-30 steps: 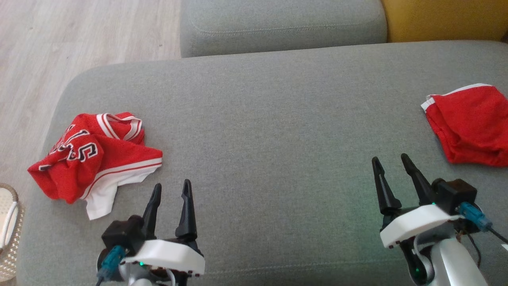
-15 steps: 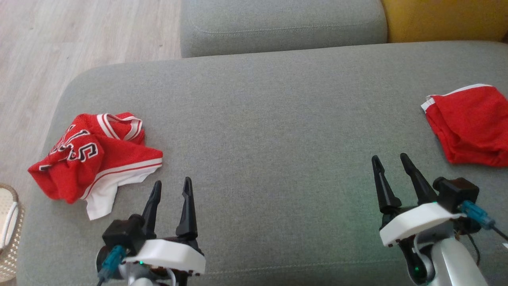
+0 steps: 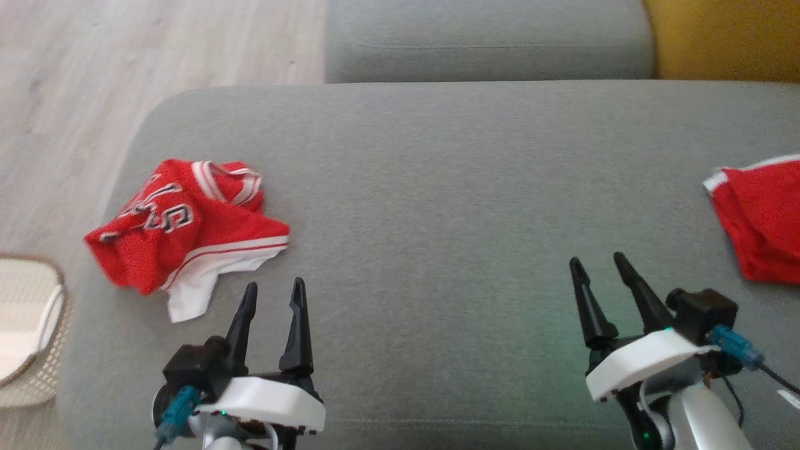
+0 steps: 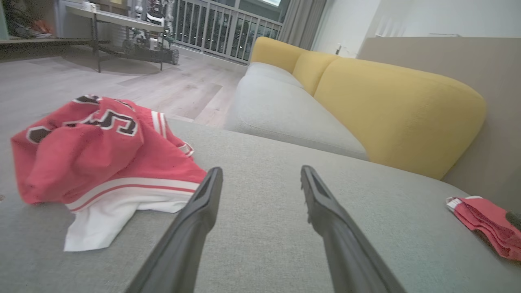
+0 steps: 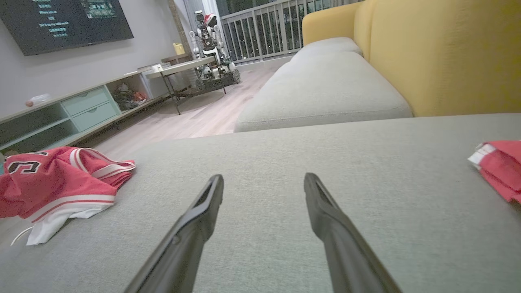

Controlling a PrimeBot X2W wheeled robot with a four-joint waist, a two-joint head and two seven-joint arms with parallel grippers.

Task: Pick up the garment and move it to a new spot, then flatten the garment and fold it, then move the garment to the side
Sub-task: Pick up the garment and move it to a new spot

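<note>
A: Head view, and both claws hover low over the grey cushion (image 3: 437,187), nothing in either one. The left gripper (image 3: 275,284) has its two dark fingers spread, bare fabric between them.

B: Same on the other side. The right gripper (image 3: 595,259) stands wide apart too, tips pointing away from the robot, empty.

A: And the garment? The red jersey (image 3: 187,231) lies crumpled just ahead and to the left of the left claw, near it but not touching. Black-and-white lettering is bunched on top.

B: From the left wrist view it's clear: the heap sits left of the left finger, its white flap the part closest to that finger, with a gap between.

A: It's well apart from the right claw, though, across the whole cushion.

B: What's near the right claw is a folded red cloth (image 3: 759,219), ahead and to its right.

A: A woven basket (image 3: 37,387) sits off the cushion, left of the left claw, on the wooden floor (image 3: 94,75).

B: The yellow backrest (image 4: 390,114) rises far ahead of the fingers.
</note>
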